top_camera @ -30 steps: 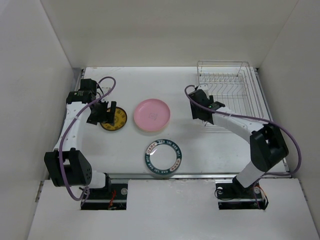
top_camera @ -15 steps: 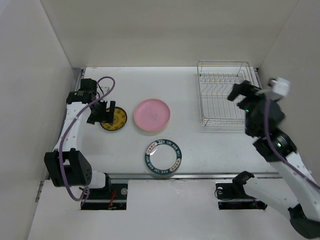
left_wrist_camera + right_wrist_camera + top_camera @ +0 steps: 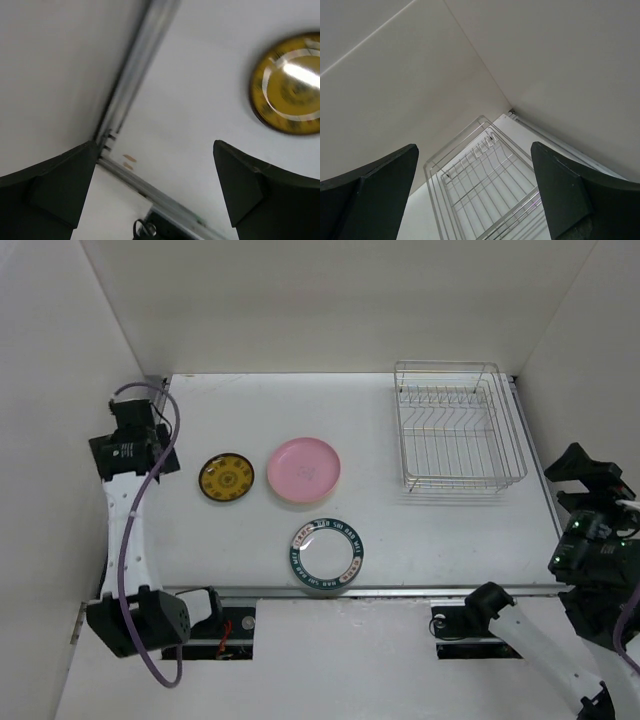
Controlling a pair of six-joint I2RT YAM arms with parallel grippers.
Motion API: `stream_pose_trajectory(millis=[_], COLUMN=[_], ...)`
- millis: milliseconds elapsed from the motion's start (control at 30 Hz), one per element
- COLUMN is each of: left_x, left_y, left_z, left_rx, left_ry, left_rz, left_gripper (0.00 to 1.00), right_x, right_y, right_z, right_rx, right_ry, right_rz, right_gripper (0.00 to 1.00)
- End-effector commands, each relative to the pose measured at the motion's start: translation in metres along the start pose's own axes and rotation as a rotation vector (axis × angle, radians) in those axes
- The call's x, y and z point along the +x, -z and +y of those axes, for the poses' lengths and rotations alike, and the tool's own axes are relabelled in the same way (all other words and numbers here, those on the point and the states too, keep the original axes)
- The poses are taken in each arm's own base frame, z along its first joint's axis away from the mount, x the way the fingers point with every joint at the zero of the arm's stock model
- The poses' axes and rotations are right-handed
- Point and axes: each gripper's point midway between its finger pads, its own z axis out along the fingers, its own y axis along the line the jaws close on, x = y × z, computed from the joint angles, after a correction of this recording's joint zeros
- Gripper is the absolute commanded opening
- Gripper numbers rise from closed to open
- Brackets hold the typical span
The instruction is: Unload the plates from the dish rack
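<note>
The silver wire dish rack stands at the back right and holds no plates; it also shows in the right wrist view. Three plates lie flat on the table: a small yellow-and-black one, a pink one and a white one with a teal lettered rim. My left gripper is open and empty, raised by the left wall, with the yellow-and-black plate off to its side. My right gripper is open and empty, raised right of the rack, clear of it. The other plates are out of both wrist views.
White walls enclose the table on the left, back and right. A metal rail runs along the table's left edge. Both arm bases sit at the near edge.
My left gripper has drawn back from the yellow-and-black plate to the left wall. My right arm has swung away from the rack, to the right and upward.
</note>
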Motion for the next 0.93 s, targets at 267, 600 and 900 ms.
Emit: stream_pose_trajectory(millis=[267, 600, 900], left_x=[-0.024, -0.013, -0.011], left_y=[0.059, 0.057, 0.052], left_z=[0.104, 0.089, 0.076], left_rx=[-0.466, -0.363, -0.273], left_ry=[0.264, 0.214, 0.190], left_rz=[-0.179, -0.149, -0.132], left_gripper=[1.00, 1.00, 1.00], right_x=[-0.015, 0.010, 0.012], right_y=[0.008, -0.005, -0.004], right_z=[-0.014, 0.007, 0.014], right_rx=[-0.016, -0.010, -0.060], right_ry=[-0.002, 0.123, 0.114], right_rz=[-0.029, 0.023, 0.027], right_gripper=[1.00, 1.00, 1.00])
